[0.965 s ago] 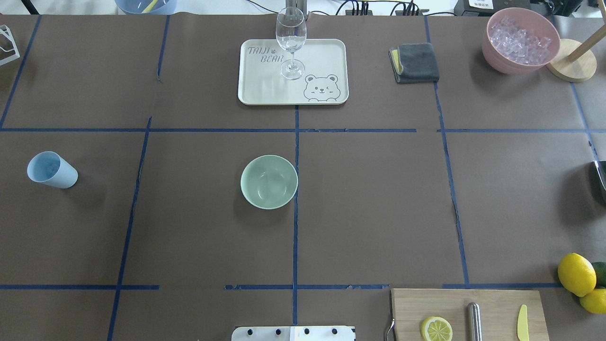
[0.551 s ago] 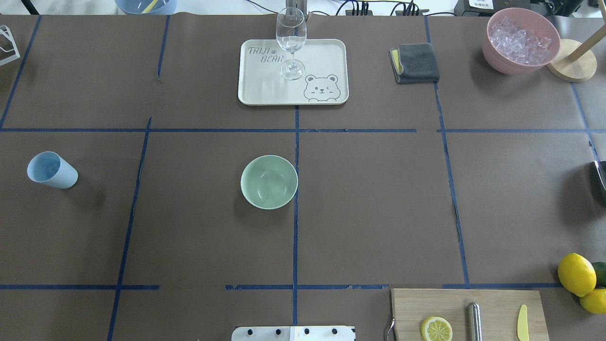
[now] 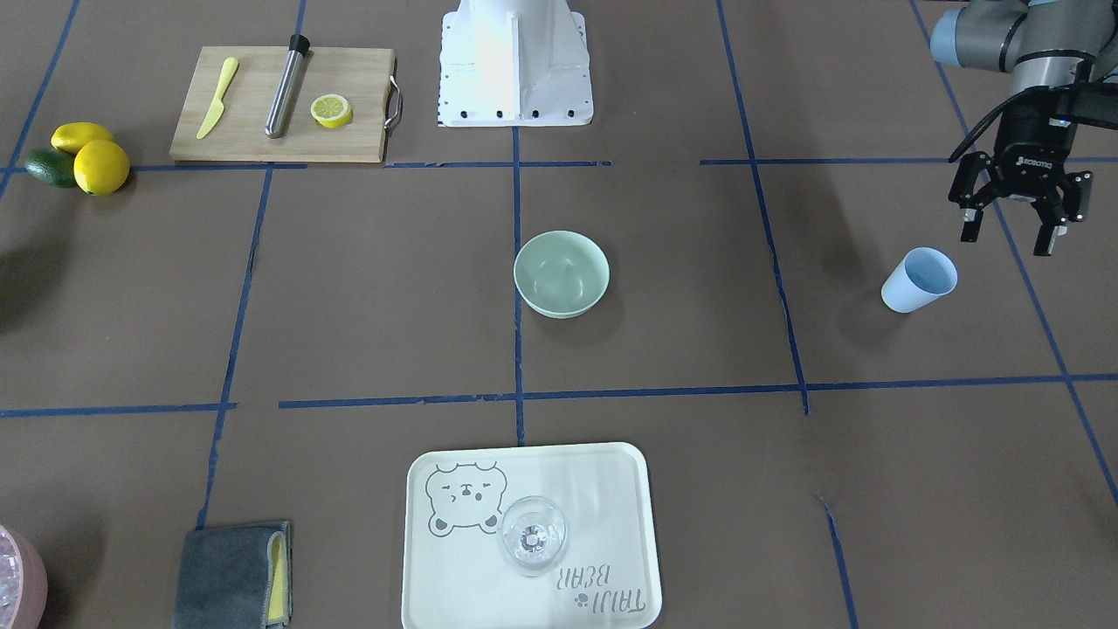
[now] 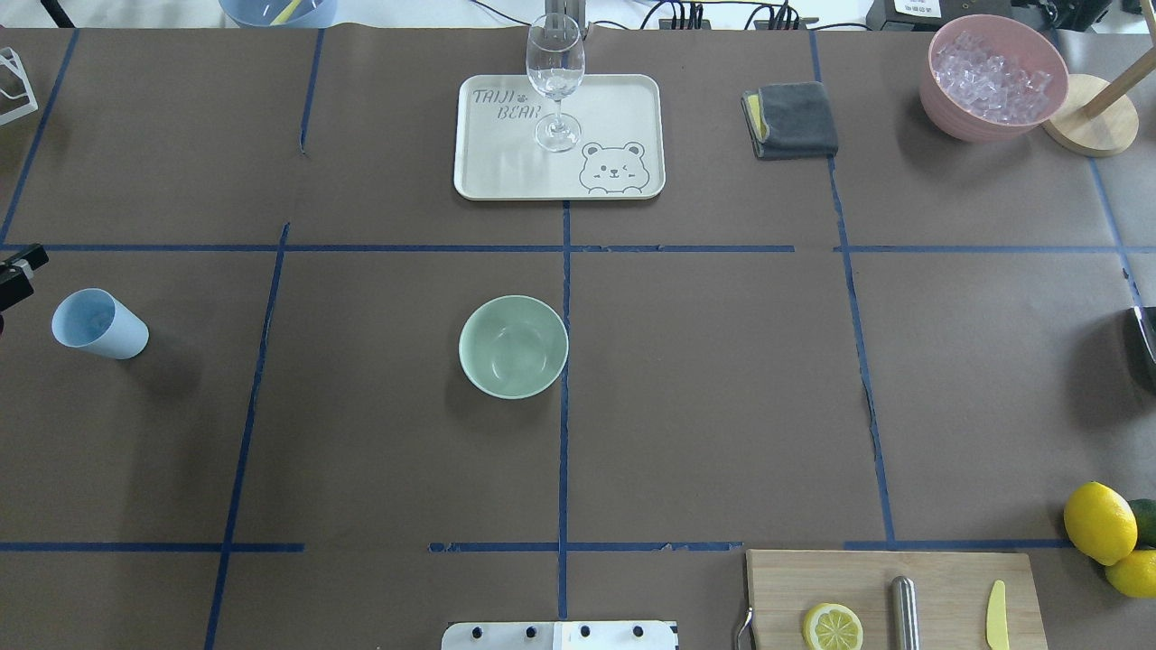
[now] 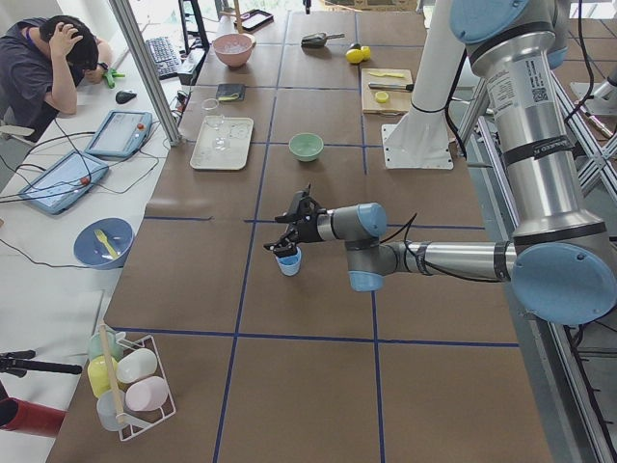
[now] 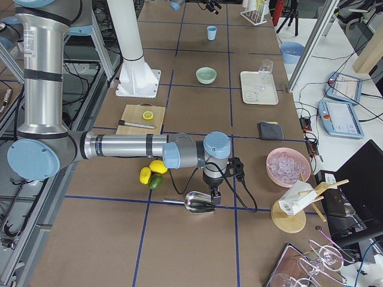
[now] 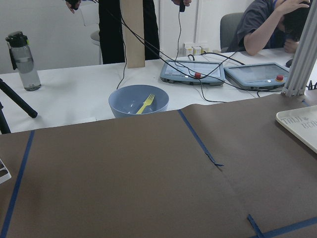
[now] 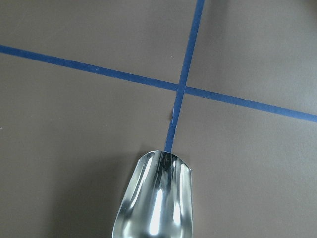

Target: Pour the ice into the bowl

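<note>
The ice sits in the pink bowl, a long way from the green bowl, off to the robot's right and further forward. The green bowl has nothing in it. The right gripper is by a shiny scoop, also far from the green bowl. It is not gripping it. I think the slippery little cubes could slide off the scoop on that long trip. The left gripper, fingers apart, hangs by the blue cup on the green bowl's other side, and might knock it over.
</note>
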Available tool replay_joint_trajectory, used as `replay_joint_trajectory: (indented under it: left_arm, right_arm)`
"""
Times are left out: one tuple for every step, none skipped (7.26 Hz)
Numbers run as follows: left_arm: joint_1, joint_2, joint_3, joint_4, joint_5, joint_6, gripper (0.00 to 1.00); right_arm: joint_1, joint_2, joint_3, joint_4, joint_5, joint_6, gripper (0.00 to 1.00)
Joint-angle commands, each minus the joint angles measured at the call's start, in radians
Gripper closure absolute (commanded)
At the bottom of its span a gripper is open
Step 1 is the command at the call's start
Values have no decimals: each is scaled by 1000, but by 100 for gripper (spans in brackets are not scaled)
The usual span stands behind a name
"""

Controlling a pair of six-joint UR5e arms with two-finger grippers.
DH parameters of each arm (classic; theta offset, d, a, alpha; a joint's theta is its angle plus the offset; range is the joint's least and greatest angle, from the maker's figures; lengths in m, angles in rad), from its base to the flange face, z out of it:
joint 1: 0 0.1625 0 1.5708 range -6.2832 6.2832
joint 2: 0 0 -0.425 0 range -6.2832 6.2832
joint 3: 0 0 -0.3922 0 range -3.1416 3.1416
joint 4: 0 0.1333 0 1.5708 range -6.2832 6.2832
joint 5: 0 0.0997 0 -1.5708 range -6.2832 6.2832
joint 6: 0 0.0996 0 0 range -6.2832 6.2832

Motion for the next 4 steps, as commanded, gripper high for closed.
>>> replay_joint_trajectory:
  left_arm:
    - [244,20,57,-15,341,-121,0]
    - [297,18,78,-15,410,-159,0]
    - [334,17,103,-15,466,-172,0]
    - [358,11,123,-15,508,-185,0]
  right_arm:
    - [0,-6,-1,0,2,0,0]
    - [0,-7,-2,0,0,-1,0]
    - [0,-7,-2,0,2,-1,0]
    - [0,-7,-1,0,2,-1,0]
